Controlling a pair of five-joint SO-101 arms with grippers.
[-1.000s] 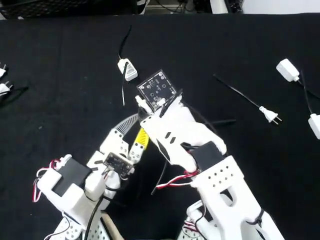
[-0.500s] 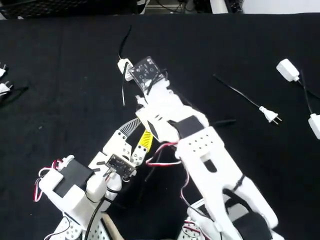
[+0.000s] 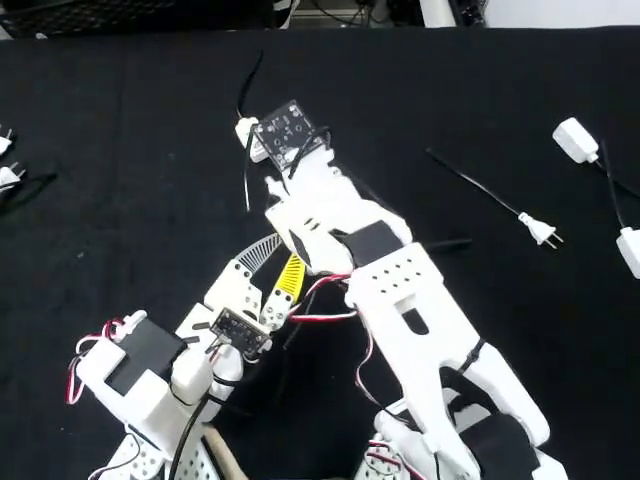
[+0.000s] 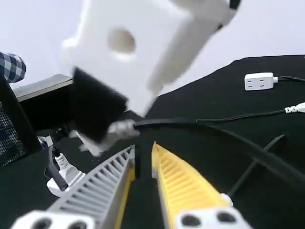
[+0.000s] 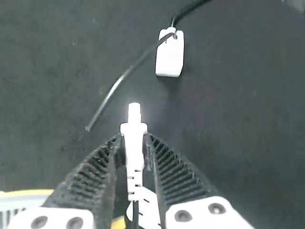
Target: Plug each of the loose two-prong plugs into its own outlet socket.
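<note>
My right gripper (image 5: pixel 132 139) is shut on a white two-prong plug (image 5: pixel 133 143), prongs aimed at a white outlet socket (image 5: pixel 169 59) a short way ahead on the black table. From above, the right arm (image 3: pixel 335 225) stretches to the far left, its wrist board partly covering that socket (image 3: pixel 246 131). Behind it, my left gripper (image 4: pixel 143 164) has its grey and yellow fingers (image 3: pixel 290 277) slightly apart and empty. Another loose plug (image 3: pixel 541 231) with its cord lies at the right.
Two more white sockets (image 3: pixel 575 140) (image 3: pixel 630 250) sit at the right edge, and small white plugs (image 3: pixel 8 178) lie at the left edge. A loose black cord (image 3: pixel 247 180) runs beside the near socket. The right arm's body (image 4: pixel 143 52) looms close over the left gripper.
The right arm has swung farther toward the far left with the plug, bringing it close to the white socket. The left arm has barely shifted.
</note>
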